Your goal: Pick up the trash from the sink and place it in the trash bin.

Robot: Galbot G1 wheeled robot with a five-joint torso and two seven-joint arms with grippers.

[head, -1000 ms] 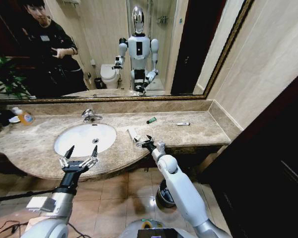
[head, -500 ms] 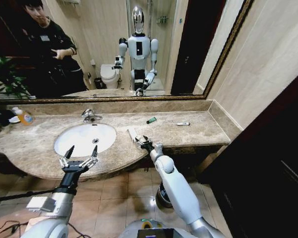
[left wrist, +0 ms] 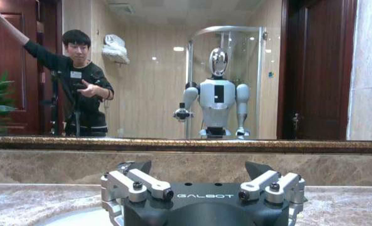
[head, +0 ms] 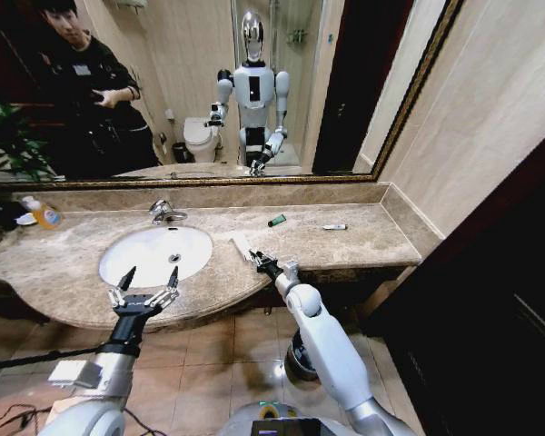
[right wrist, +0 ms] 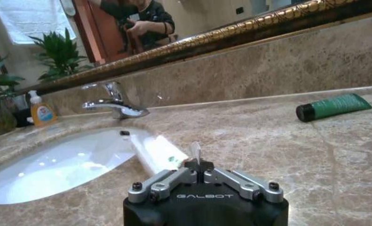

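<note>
My right gripper (head: 257, 261) (right wrist: 198, 165) hovers low over the beige counter just right of the white sink (head: 154, 254) (right wrist: 60, 165). Its jaws are shut, and a thin white sliver of trash (right wrist: 196, 150) stands up between the tips. Beside the fingertips a flat white packet (head: 242, 245) (right wrist: 163, 153) lies at the basin's rim. A dark green tube (head: 277, 220) (right wrist: 333, 107) and a small white tube (head: 334, 227) lie farther back on the counter. The dark trash bin (head: 295, 361) stands on the floor under the counter, partly behind my right arm. My left gripper (head: 145, 283) (left wrist: 201, 168) waits open at the counter's front edge.
A chrome faucet (head: 166, 213) (right wrist: 114, 101) rises behind the basin. A bottle of orange liquid (head: 44, 214) (right wrist: 41, 112) and a plant (head: 4, 136) stand at the far left. A gold-framed mirror (head: 254, 177) backs the counter. A dark wall closes the right side.
My right gripper has crept left along the counter toward the white packet. The left arm has stayed where it was.
</note>
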